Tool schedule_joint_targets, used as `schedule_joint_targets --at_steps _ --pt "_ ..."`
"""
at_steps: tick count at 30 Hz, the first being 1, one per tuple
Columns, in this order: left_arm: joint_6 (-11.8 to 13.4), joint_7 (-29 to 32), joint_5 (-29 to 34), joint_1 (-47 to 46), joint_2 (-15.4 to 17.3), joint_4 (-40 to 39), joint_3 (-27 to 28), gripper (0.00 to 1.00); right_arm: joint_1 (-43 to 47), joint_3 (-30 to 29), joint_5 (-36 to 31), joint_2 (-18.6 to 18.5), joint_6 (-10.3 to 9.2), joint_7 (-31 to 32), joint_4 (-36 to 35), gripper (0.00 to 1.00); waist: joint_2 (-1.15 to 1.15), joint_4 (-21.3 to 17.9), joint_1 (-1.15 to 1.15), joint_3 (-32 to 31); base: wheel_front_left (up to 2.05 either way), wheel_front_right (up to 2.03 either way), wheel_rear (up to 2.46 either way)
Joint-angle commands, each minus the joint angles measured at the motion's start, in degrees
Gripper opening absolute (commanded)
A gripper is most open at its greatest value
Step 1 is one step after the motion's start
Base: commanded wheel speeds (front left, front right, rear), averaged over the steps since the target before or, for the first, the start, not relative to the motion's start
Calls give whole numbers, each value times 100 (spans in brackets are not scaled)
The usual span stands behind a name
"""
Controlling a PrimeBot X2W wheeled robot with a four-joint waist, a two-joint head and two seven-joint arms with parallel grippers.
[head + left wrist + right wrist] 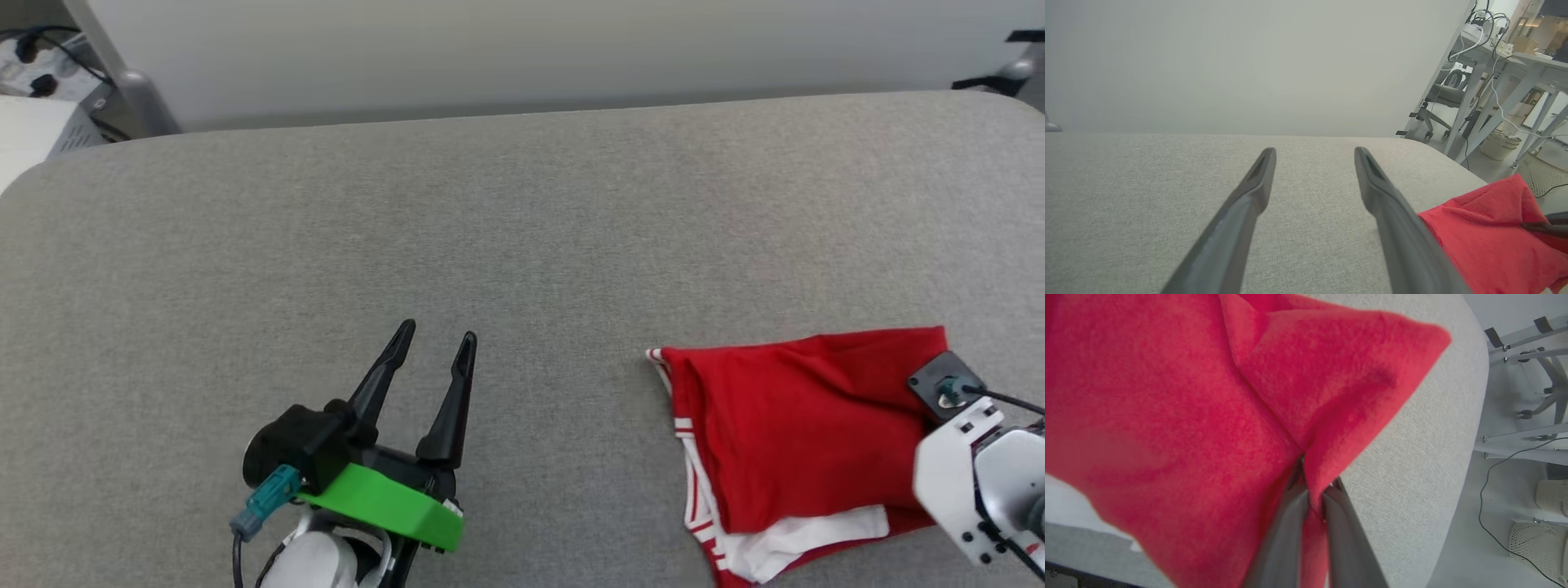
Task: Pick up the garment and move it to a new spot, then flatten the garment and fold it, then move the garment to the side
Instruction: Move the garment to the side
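The garment [784, 433] is a red T-shirt with white sleeve and striped trim, lying folded in a rough rectangle at the right front of the grey cushion [490, 229]. My right gripper [1314, 477] is shut on a pinched ridge of the garment's red cloth [1216, 416] near its right edge; in the head view its pale wrist [971, 482] covers that edge. My left gripper [437, 335] hovers open and empty over bare cushion left of the garment [1486, 241], well apart from it; its two dark fingers [1249, 192] stand wide.
The cushion's right edge [1470, 416] lies close beside the held cloth, with floor, desk legs [1470, 110], cables and pale baskets [1551, 494] beyond. A plain wall runs behind the cushion. A white box with cables [41, 114] sits at the far left.
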Motion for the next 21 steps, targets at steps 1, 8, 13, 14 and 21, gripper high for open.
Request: schedule_joint_targets --at_steps 1,8,13,14,21 --pt "-18 -34 15 -175 22 -63 -25 100 -166 -37 -1 -142 -10 18 -26 0 0 -435 0 300 0 0 0" --pt "-18 -34 -186 -545 60 -327 -227 100 -573 -361 92 -937 -10 -318 388 0 0 -996 0 991 0 0 0" --pt "-18 -34 -126 -938 308 -549 -380 100 -800 -672 -17 -1116 -10 -834 960 0 0 -1231 0 1524 0 0 0" --pt "-18 -34 -109 -1034 375 -597 -428 100 -824 -791 -101 -1131 -10 -982 1104 0 0 -1251 0 1626 0 0 0" --pt "-17 52 -53 -1398 708 -985 -456 100 -942 -1665 -375 -937 -10 -1681 2064 0 0 -1334 0 2163 0 0 0"
